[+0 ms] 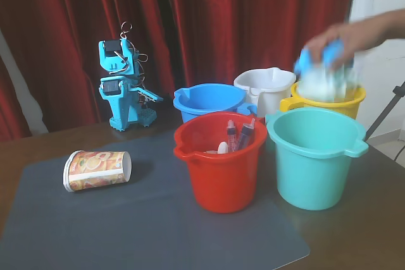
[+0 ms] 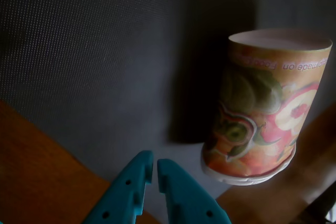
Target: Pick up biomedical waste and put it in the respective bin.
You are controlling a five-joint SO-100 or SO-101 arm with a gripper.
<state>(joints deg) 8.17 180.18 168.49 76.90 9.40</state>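
**A:** Paper cup (image 2: pixel 265 108) is lying on its side on the mat, just right of and ahead of the gripper (image 2: pixel 155 165) in the wrist view. Looking light and crushable.

**B:** Yep, gripper's sitting clenched and empty. I'm thinking a gentle squeeze mid-wall.

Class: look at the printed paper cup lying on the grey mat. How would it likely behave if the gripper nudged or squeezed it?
The paper cup lies on its side, so a nudge would probably roll it. Being thin paper, it likely weighs little and could crush under a hard squeeze.

Paper cup (image 2: pixel 265 108): upside-down print near rim, roughly "made on Food", partly blurred.
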